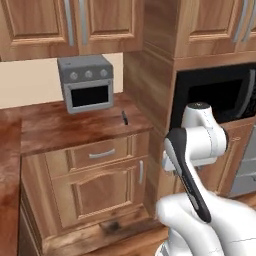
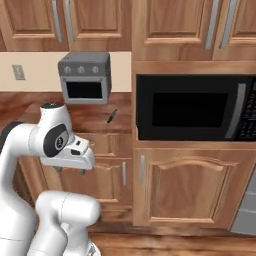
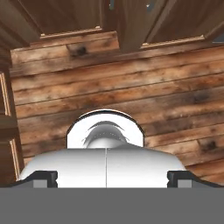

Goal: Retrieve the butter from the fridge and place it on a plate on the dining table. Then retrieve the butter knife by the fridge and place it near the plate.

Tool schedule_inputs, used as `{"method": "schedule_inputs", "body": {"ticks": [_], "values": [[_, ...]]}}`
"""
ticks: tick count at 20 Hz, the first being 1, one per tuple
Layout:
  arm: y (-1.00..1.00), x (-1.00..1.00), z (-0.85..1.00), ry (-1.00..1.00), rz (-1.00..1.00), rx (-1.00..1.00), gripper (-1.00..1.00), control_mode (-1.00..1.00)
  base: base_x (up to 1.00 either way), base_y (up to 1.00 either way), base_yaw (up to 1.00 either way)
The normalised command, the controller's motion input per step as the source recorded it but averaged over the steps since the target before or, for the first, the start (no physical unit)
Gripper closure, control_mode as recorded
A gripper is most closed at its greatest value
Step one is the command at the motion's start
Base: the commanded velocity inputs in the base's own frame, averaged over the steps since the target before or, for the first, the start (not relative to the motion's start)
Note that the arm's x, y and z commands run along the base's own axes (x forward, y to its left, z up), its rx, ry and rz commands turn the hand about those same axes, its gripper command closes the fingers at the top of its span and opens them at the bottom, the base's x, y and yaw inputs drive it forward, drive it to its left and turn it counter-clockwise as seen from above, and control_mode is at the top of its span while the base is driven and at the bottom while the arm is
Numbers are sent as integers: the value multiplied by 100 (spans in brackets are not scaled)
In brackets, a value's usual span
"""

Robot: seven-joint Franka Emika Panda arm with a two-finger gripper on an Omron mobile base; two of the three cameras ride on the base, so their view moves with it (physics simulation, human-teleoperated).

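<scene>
The small, thin, dark grey-black butter knife (image 1: 124,117) lies flat on the reddish-brown wooden bench (image 1: 60,127), near the bench's front right corner. In the left base view its long axis runs from the back wall toward the front edge, leaning only slightly sideways; in the right base view (image 2: 111,116) it reads as a short diagonal, upper end to the right. Which end is the blade is too small to tell. Behind it and to the left stands a boxy grey toaster oven (image 1: 86,83) with three knobs above a dark window, apart from the knife. To the knife's right a wooden cabinet wall rises, housing a black built-in microwave (image 2: 195,107). Under the bench are a wooden drawer (image 1: 100,153) and cabinet door with steel handles. The white arm's pincer (image 3: 112,179) hangs low over the brown plank floor (image 3: 131,83), its tips spread wide apart with nothing between them, well away from the knife.
</scene>
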Motion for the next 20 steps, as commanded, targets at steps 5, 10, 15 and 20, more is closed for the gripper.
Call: {"method": "schedule_inputs", "body": {"ticks": [5, 10, 15, 20], "values": [[0, 0, 0, 0, 0, 0, -100, 100, 65, 32, -4], [0, 0, 0, 0, 0, 0, -100, 100, 78, 25, -4], [0, 0, 0, 0, 0, 0, -100, 100, 78, 28, -5], [0, 0, 0, 0, 0, 0, -100, 100, 45, 5, -3]]}}
